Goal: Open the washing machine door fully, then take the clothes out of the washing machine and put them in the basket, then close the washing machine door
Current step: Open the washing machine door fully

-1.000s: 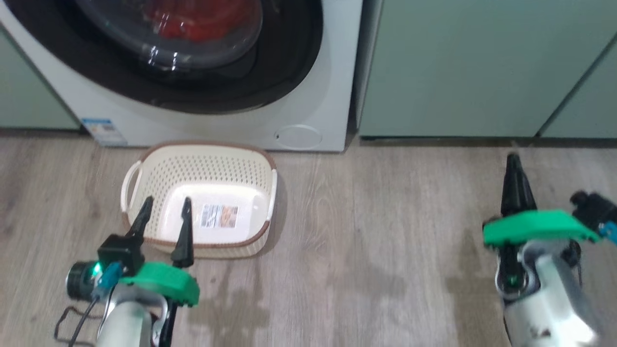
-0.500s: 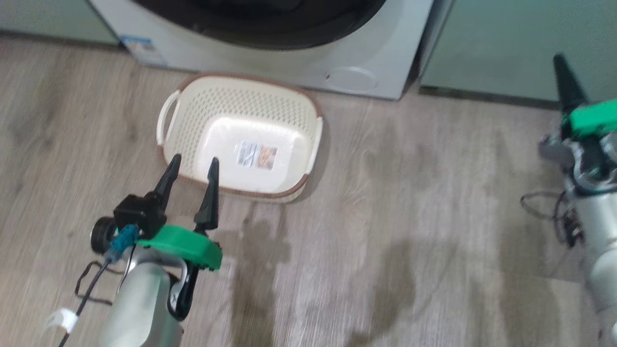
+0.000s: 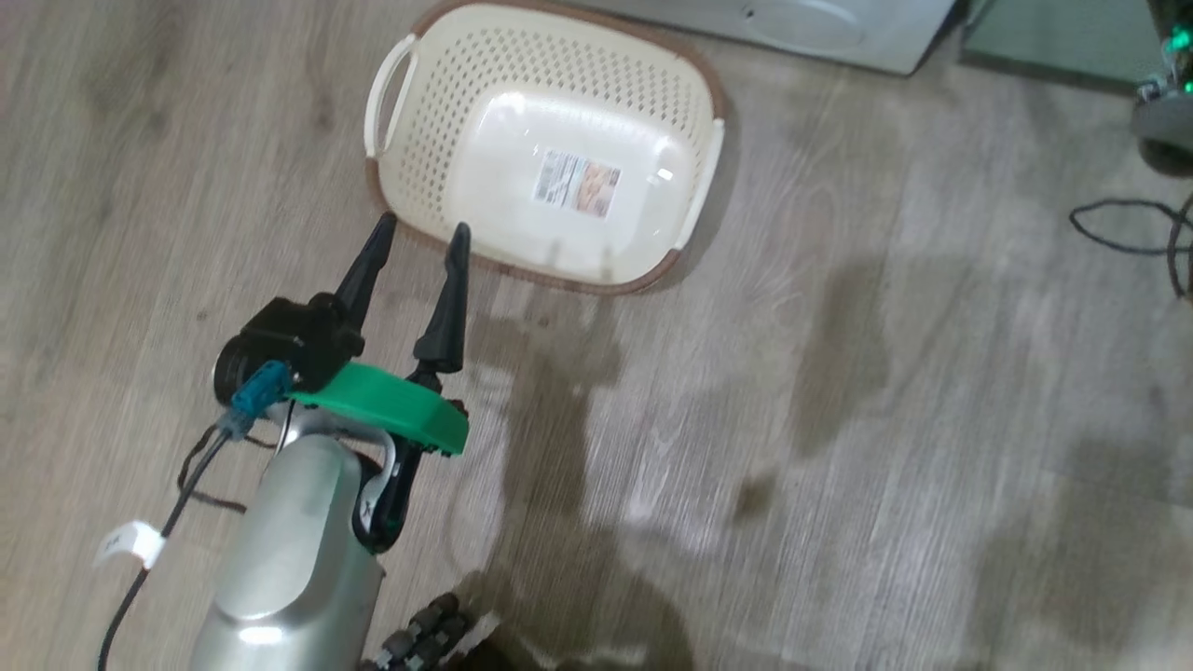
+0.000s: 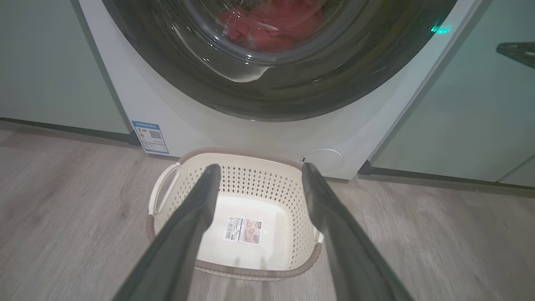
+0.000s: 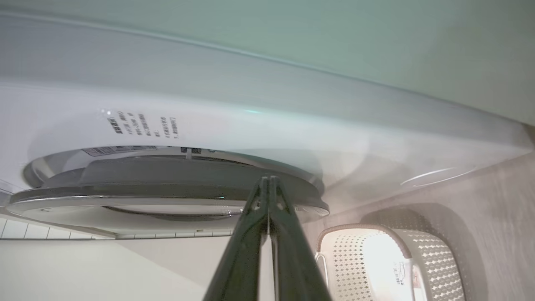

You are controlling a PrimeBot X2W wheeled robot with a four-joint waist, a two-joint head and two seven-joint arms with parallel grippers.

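**Red clothes (image 4: 271, 29) behind glass: nothing done yet**

Seen through the round door (image 4: 271, 102) of the washing machine (image 4: 250, 138), bunched low in the drum. That door slightly ajar from the white front (no gap to make out from the left wrist; edge-on and showing one from the right). Empty basket (image 3: 438, 130) on the wooden floor (image 3: 839, 419), just in front of the machine, with a label on its bare bottom. Spread wide and holding nothing, the left jaws, above the floor by the basket's near rim. Pressed together and empty, the right jaws, aimed at the door's edge; touching or not, impossible to tell. All three steps left, by the look of it: swinging the door fully open, moving the clothes across, closing up.
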